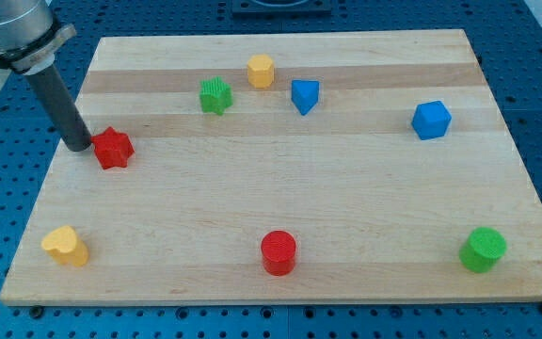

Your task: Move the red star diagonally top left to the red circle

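The red star lies near the board's left edge, at mid height. The red circle stands near the view's bottom, about the middle of the board, far to the lower right of the star. My tip rests on the board just left of the red star, touching or nearly touching its left side. The dark rod rises from it toward the view's top left.
A green star, a yellow hexagon and a blue triangle sit near the top middle. A blue cube is at the right. A green circle is bottom right, a yellow heart bottom left. The wooden board sits on a blue pegboard.
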{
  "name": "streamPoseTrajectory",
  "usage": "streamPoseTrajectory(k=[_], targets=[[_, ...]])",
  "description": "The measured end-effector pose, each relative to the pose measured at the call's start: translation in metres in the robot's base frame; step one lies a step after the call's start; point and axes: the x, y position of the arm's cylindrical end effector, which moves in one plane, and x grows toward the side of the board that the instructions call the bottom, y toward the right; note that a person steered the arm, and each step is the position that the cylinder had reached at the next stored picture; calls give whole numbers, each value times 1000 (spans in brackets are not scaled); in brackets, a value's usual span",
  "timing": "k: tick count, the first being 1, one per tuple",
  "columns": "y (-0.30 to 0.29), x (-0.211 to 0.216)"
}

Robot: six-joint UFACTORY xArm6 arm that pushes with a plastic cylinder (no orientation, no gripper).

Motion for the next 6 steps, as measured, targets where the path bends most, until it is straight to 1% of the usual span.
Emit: streamPoseTrajectory(k=[2, 4, 6], targets=[[0, 14], [12, 15], [75, 7]])
